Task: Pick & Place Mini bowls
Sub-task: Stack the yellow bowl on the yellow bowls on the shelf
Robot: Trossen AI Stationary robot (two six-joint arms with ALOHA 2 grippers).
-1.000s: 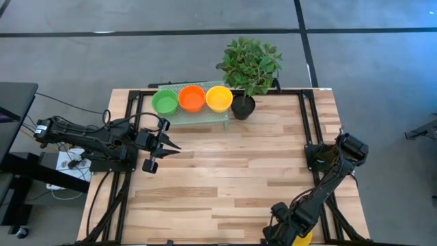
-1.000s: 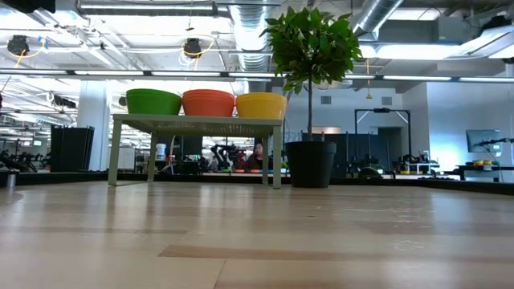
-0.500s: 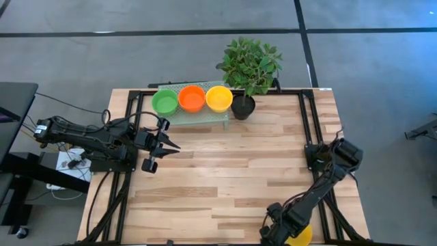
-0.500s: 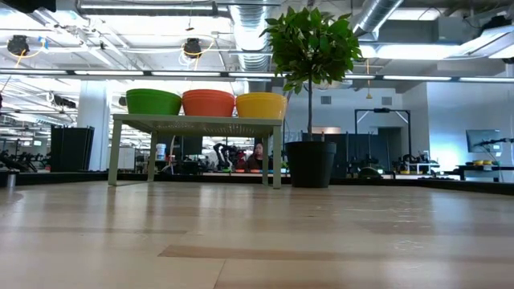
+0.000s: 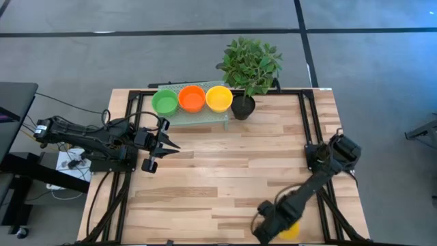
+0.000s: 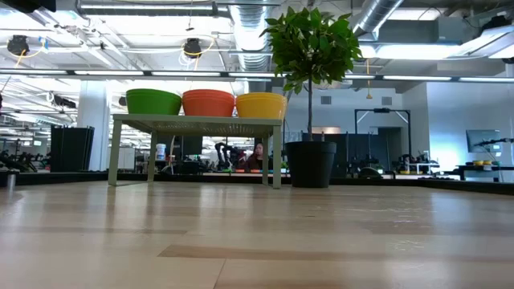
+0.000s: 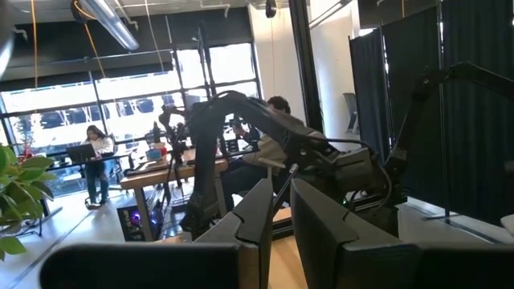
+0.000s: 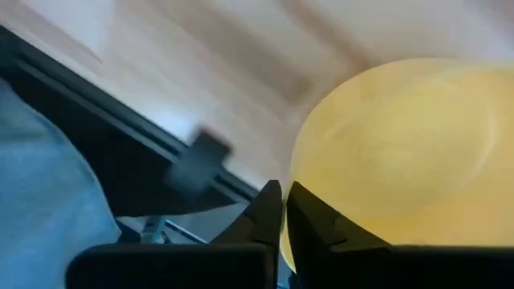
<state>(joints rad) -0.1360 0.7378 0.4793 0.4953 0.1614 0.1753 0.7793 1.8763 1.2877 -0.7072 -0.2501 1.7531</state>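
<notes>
Three mini bowls, green (image 5: 164,102), red-orange (image 5: 192,98) and yellow (image 5: 218,98), rest by their bases in a row on a small green stand (image 5: 198,115) at the table's far edge; the low view shows them on its top (image 6: 197,120). A fourth yellow bowl (image 5: 291,231) is at the near edge, in my right gripper (image 5: 268,222), which is shut on it. My left gripper (image 5: 174,145) hovers shut at the table's left side, pointing right, holding nothing. My right gripper (image 8: 283,193) pinches the yellow bowl's rim (image 8: 294,210) between its two fingers. The rest of the bowl (image 8: 401,152) spreads out to one side of them. My own arm covers part of it from above, and whether it is lifted clear cannot be told.
A black plant pot (image 5: 242,107) with a leafy green plant (image 5: 250,63) stands right of the stand. Black frame rails (image 5: 308,123) run along the table's left and right sides. The wooden middle of the table (image 5: 225,164) is bare.
My right gripper has swung from beyond the table's near edge toward the left and slightly inward, carrying the yellow bowl with it, now shut on it. The bowl now shows more over the table's near edge.
</notes>
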